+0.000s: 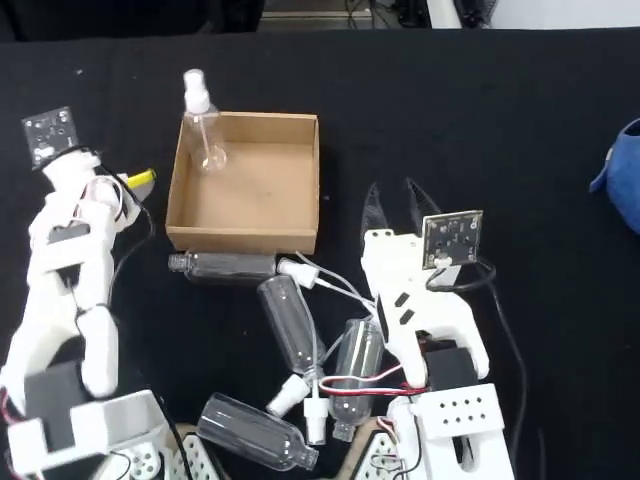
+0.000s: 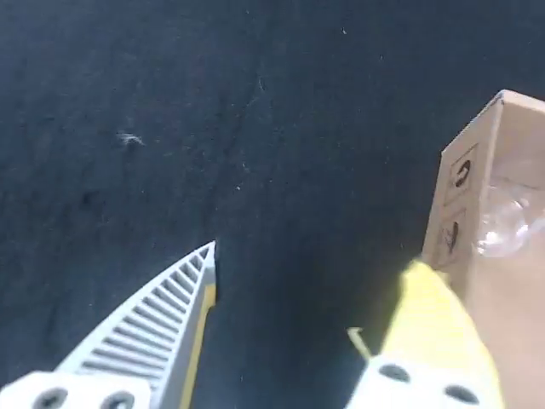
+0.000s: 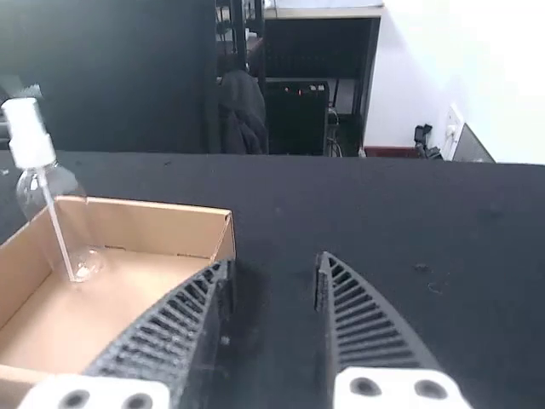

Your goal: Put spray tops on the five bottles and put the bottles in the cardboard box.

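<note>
The cardboard box (image 1: 243, 228) stands open at the middle left of the black table. One clear bottle (image 1: 203, 122) with a white spray top stands upright in its far left corner; it also shows as the bottle (image 3: 38, 187) in the box (image 3: 136, 230). Several uncapped bottles lie in front of the box: one (image 1: 222, 266) along its front wall, one (image 1: 290, 322), one (image 1: 355, 370) and one (image 1: 250, 430). Loose spray tops (image 1: 300, 270) (image 1: 290, 393) lie among them. My left gripper (image 1: 125, 175) (image 2: 306, 298) is open beside the box's left wall (image 2: 473, 204). My right gripper (image 1: 392, 195) (image 3: 272, 281) is open and holds nothing, right of the box.
A blue object (image 1: 622, 180) lies at the table's right edge. White and red cables (image 1: 350, 380) cross the lying bottles near the right arm's base. Bare black cloth lies behind the box and to the right. Dark furniture stands beyond the table's far edge.
</note>
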Available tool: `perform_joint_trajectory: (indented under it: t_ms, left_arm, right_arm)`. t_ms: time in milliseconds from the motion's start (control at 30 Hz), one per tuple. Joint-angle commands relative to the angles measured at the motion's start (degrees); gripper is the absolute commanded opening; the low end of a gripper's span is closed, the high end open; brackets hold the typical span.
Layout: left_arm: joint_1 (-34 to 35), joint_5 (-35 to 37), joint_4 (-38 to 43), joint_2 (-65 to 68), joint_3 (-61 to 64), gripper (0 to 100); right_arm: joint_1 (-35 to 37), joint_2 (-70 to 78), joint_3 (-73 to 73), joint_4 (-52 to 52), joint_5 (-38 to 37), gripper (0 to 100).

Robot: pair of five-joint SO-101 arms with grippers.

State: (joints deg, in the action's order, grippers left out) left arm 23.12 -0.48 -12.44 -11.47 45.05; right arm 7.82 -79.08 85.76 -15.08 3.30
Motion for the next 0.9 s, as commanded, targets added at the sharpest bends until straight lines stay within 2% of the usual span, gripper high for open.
perform_joint_trajectory:
  t_ms: [0, 67, 367, 867]
  left_arm:
    - [-0.7, 0.6, 1.7, 7.6, -8.1, 6]
    - [-0.7, 0.6, 1.8, 9.8, -9.6, 3]
    - [-2.6, 0.6, 2.0, 15.5, -12.3, 5]
    - [-4.7, 0.5, 1.6, 15.7, -9.5, 5]
  right_arm:
    - [-0.7, 0.5, -0.4, 1.9, 0.1, 13.5]
    - [-0.7, 0.5, -0.3, 1.9, 0.2, 13.5]
    - [-0.7, 0.7, -0.3, 1.9, 0.1, 13.5]
    - [1.7, 0.7, -0.2, 1.8, 0.0, 13.6]
